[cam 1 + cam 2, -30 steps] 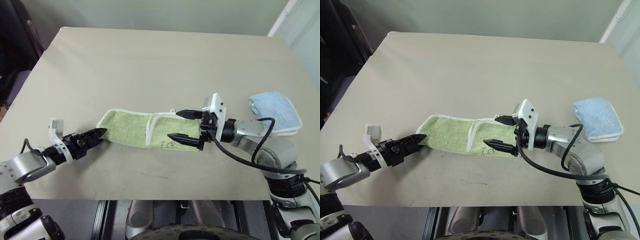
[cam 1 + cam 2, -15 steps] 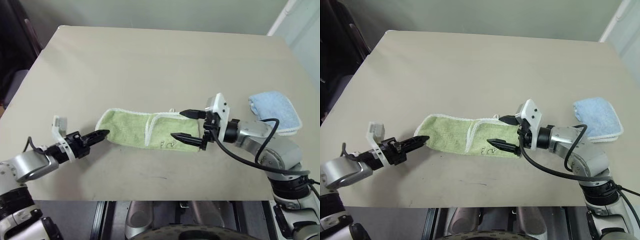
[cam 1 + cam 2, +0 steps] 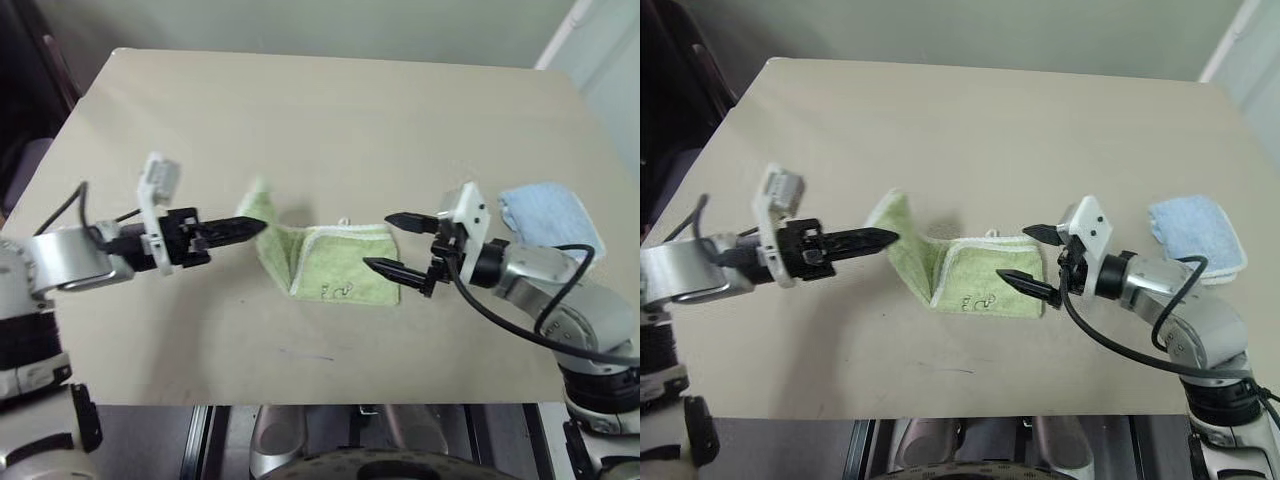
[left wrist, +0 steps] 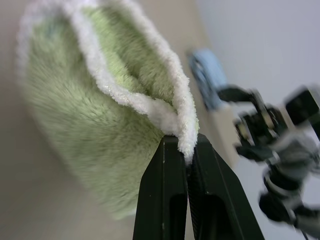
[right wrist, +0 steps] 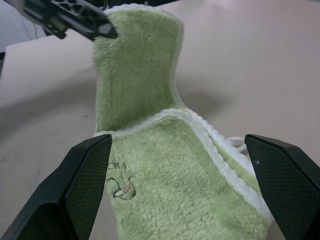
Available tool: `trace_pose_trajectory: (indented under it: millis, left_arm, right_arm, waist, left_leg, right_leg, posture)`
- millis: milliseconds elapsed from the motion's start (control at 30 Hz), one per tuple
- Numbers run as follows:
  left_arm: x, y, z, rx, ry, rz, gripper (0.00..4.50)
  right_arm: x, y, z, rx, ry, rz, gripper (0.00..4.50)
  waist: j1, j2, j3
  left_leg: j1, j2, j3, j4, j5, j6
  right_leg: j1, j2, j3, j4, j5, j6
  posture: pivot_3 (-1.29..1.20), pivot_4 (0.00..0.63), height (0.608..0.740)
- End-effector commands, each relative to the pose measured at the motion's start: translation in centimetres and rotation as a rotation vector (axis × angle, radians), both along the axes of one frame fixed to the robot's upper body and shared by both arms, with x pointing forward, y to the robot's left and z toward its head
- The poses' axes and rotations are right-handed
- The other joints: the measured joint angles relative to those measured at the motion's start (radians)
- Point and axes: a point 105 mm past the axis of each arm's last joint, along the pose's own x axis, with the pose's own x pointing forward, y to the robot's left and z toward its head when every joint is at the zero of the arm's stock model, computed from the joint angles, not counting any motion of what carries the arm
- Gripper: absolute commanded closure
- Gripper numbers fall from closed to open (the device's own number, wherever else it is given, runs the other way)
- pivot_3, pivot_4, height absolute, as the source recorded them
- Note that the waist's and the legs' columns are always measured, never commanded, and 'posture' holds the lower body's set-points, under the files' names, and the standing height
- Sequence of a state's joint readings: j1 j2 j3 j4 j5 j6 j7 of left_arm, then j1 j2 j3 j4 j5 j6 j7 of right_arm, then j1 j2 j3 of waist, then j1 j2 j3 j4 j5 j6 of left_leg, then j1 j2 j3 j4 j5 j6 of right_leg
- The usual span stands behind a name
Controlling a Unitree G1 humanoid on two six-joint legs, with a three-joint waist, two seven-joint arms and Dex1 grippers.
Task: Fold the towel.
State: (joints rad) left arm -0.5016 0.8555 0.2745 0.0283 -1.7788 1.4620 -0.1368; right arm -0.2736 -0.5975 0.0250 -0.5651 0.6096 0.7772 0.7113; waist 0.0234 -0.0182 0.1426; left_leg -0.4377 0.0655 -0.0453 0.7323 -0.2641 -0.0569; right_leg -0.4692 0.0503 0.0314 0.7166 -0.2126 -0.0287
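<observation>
Left gripper [image 3: 262, 224], jaws pinching the towel [image 3: 330, 265], has lifted its end; right gripper [image 3: 392, 243] spread.

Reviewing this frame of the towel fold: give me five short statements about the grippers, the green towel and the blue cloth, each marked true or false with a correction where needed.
1. The left gripper is shut on the towel at its white edge. True.
2. The right gripper is clamped on the towel. False: its fingers stand open over the towel's folded end, holding nothing.
3. The towel lies completely flat on the table. False: one end is lifted off the surface.
4. A blue cloth lies on the table beyond the right gripper. True.
5. The blue cloth rests on top of the towel. False: they lie apart.
</observation>
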Motion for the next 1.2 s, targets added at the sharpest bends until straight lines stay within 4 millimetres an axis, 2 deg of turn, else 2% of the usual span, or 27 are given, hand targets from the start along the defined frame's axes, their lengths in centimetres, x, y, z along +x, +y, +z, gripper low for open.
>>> trace_pose_trajectory:
  millis: [33,100,167,400,467,767,1000,1200]
  left_arm:
    - [-0.6,-2.3,0.7,-0.006,-0.035,-0.127,4.49]
    - [-0.7,-3.7,0.1,-0.006,-0.018,-0.197,4.49]
    - [-0.6,-4.1,-0.3,0.000,-0.012,-0.222,4.49]
    - [0.3,-7.3,-3.2,0.026,0.031,-0.331,4.49]
    - [0.7,-8.8,-4.0,0.026,0.031,-0.361,4.49]
    - [0.4,-13.2,-5.1,0.029,0.007,-0.500,4.49]
    - [1.4,-15.0,-6.9,0.092,-0.063,-0.480,4.49]
    - [1.4,-15.9,-6.8,0.063,-0.081,-0.490,4.49]
  right_arm:
    - [-0.3,-0.6,1.4,0.012,-0.056,-0.041,0.00]
    - [-0.4,-1.0,1.4,0.013,-0.060,-0.074,0.00]
    - [-0.4,-1.1,1.5,0.015,-0.061,-0.088,0.00]
    - [-0.7,-2.0,1.4,0.010,-0.062,-0.159,0.00]
    - [-0.8,-2.2,1.4,0.009,-0.062,-0.177,0.00]
    - [-1.1,-2.7,1.5,0.006,-0.062,-0.218,0.00]
    - [-1.2,-2.9,1.4,-0.003,-0.059,-0.233,0.00]
    - [-1.2,-2.9,1.4,-0.007,-0.057,-0.236,0.00]
  waist:
    - [0.000,0.000,0.000]
    - [0.000,0.000,0.000]
    - [0.000,0.000,0.000]
    - [0.000,-0.001,0.000]
    - [0.001,-0.001,0.000]
    - [0.005,-0.001,0.001]
    - [0.009,-0.001,0.001]
    - [0.010,-0.001,0.001]
  left_leg:
    - [0.000,0.000,0.000,0.000,0.000,0.000]
    - [0.000,0.000,0.000,0.000,0.000,0.000]
    - [0.000,0.000,0.000,0.000,0.000,0.001]
    - [0.000,0.000,-0.001,0.001,0.001,0.002]
    - [0.000,0.000,-0.001,0.001,0.001,0.003]
    - [-0.001,-0.001,0.001,0.003,0.002,0.005]
    - [-0.001,-0.001,0.003,0.003,0.003,0.006]
    - [-0.001,-0.001,0.003,0.004,0.003,0.008]
  right_leg:
    - [0.000,0.000,0.000,0.000,0.000,0.000]
    - [0.000,0.000,0.000,0.000,-0.001,0.001]
    - [0.000,0.000,0.000,0.000,-0.001,0.002]
    - [0.001,0.000,0.000,0.000,0.000,0.003]
    - [0.001,0.000,0.001,0.000,0.000,0.004]
    - [0.002,-0.001,0.001,-0.001,0.001,0.008]
    - [0.003,-0.001,0.001,-0.001,0.001,0.010]
    - [0.004,-0.001,0.001,-0.002,0.002,0.012]
  posture:
    - [0.00,0.150,0.697]
    - [0.00,0.150,0.697]
    - [0.00,0.150,0.697]
    - [0.00,0.150,0.697]
    - [0.00,0.150,0.697]
    - [0.00,0.150,0.697]
    - [0.00,0.150,0.697]
    - [0.00,0.150,0.697]
